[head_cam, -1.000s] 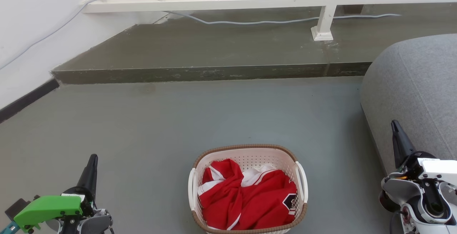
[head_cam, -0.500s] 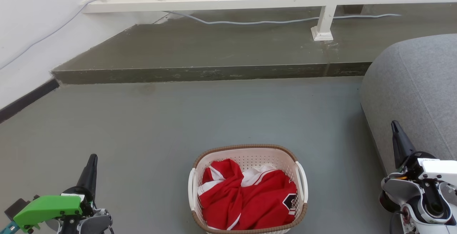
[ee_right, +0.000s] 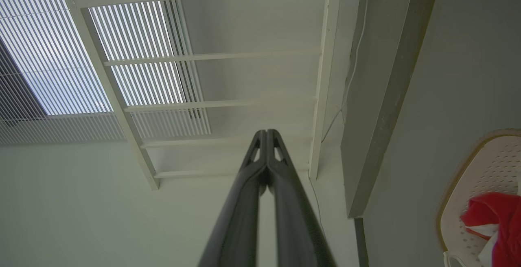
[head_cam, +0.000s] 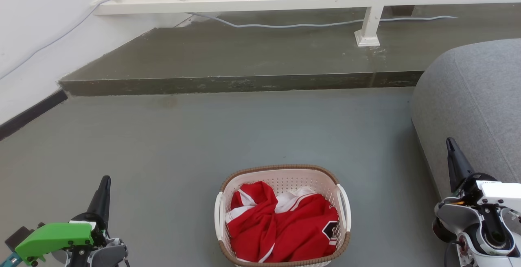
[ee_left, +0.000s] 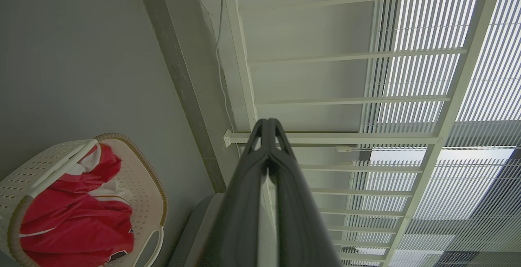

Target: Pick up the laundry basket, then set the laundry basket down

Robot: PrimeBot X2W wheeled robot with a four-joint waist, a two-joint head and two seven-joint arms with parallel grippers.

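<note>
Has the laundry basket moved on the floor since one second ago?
No. The laundry basket lies at the same spot relative to the raised step and the grey sofa, which have not shifted in the head view either.

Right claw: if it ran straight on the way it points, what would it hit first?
Nothing close. The right claw aims at the white railing, which looks first in line; depth is unclear, and it might pass between two rails.

A red garment point(head_cam: 285, 230) hides the floor of the laundry basket point(head_cam: 285, 182)
</note>
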